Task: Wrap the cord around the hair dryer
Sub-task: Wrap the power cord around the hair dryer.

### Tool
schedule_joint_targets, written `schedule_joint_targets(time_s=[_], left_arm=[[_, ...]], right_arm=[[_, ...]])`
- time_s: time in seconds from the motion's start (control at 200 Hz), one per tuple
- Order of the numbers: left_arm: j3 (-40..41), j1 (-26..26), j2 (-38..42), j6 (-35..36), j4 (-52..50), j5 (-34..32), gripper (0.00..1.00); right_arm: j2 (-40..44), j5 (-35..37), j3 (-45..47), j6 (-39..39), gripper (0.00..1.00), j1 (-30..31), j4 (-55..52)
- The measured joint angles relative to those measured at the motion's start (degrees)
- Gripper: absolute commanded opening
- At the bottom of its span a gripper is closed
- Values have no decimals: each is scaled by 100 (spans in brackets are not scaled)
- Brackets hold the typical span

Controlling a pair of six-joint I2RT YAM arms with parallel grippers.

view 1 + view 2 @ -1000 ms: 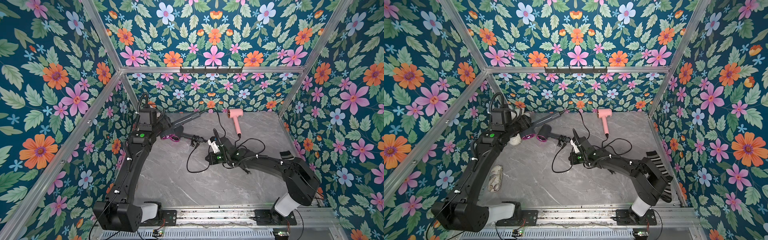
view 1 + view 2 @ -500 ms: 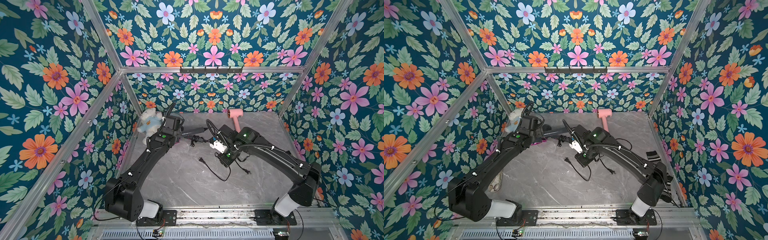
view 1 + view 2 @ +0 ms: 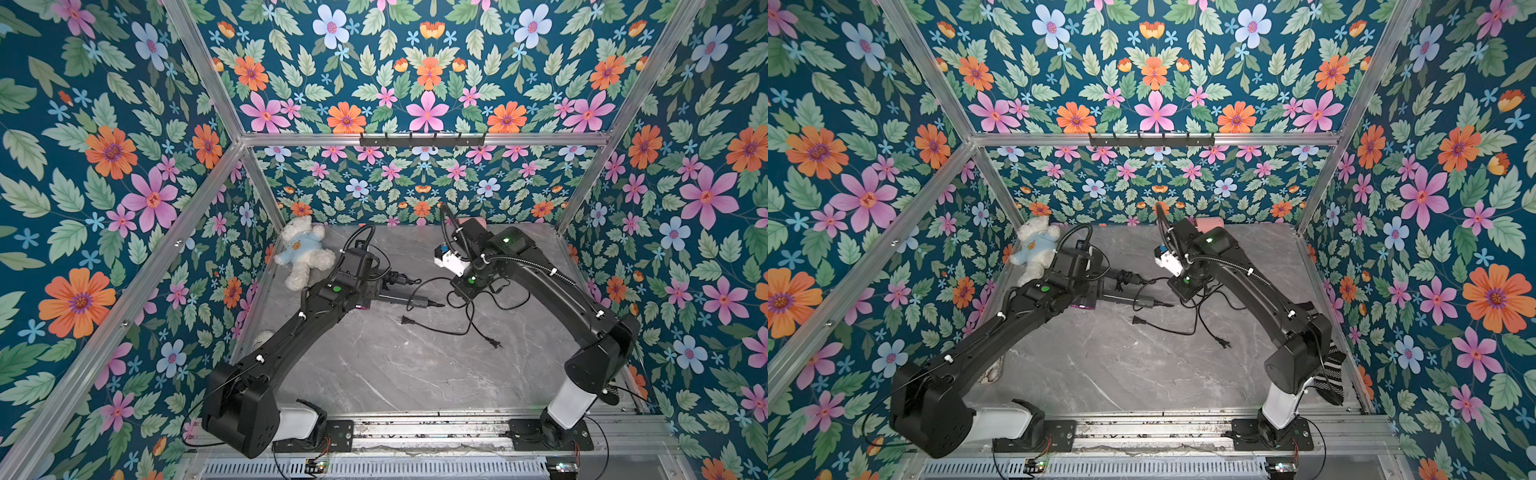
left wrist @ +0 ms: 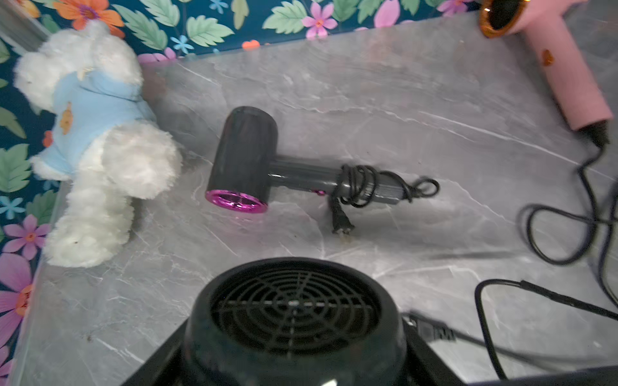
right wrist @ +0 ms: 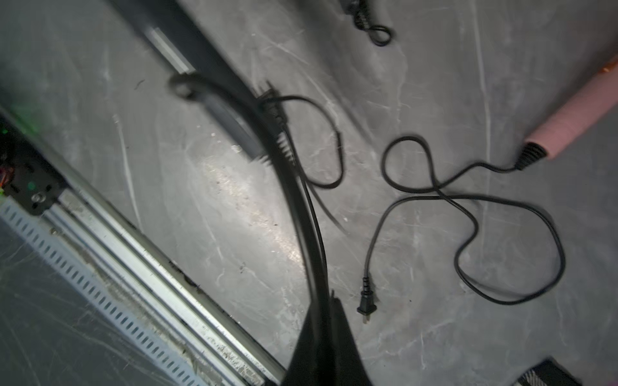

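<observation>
My left gripper (image 4: 294, 367) is shut on the head of a black hair dryer (image 4: 294, 310), whose round rear grille faces the left wrist camera. In both top views its handle (image 3: 399, 298) (image 3: 1121, 298) points right from the left gripper (image 3: 368, 297) (image 3: 1090, 297). The black cord (image 5: 309, 214) runs from the handle's end in an arc into my right gripper (image 5: 326, 300), which is shut on it. In both top views the right gripper (image 3: 459, 293) (image 3: 1183, 293) is raised just right of the handle's tip.
A second dark hair dryer (image 4: 244, 160) with a magenta nozzle lies behind, its cord wound round the handle. A pink hair dryer (image 4: 561, 67) lies at the back, its loose cord (image 5: 468, 207) and plug (image 5: 366, 300) on the marble floor. A white teddy bear (image 3: 305, 249) lies back left, a striped sock (image 3: 1329, 370) front right.
My left arm has swung from the back-left corner towards the middle with the hair dryer. My right arm has risen and drawn back a little, pulling the cord with it.
</observation>
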State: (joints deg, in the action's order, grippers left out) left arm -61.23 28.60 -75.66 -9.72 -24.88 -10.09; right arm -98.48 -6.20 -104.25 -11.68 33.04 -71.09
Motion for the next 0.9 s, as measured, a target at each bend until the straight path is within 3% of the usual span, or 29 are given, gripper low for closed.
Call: schedule_joint_targets(time_s=[0.255,0.465,0.655,0.78,0.9], left_arm=[[330,-48,415,387,-70,1858,0],[732,-256,809,337,166,3067,0],[1565,-1067,1139,-1093,1611,4068,0],[1735,-1292,1134,-1910,2234,4096,0],[1672,-1316,984,-2396,2625,3735,0]], right_arm=[[131,-1110,1178,24,0,-1088,1390],[35,-1578,2052,155,0,-1355,2389],[39,-1779,2872,564,0,-1408,3364],[-50,-1884,3189,752,0,-1399,3805],[-76,-1805,3558,994,0,-1213,4002]])
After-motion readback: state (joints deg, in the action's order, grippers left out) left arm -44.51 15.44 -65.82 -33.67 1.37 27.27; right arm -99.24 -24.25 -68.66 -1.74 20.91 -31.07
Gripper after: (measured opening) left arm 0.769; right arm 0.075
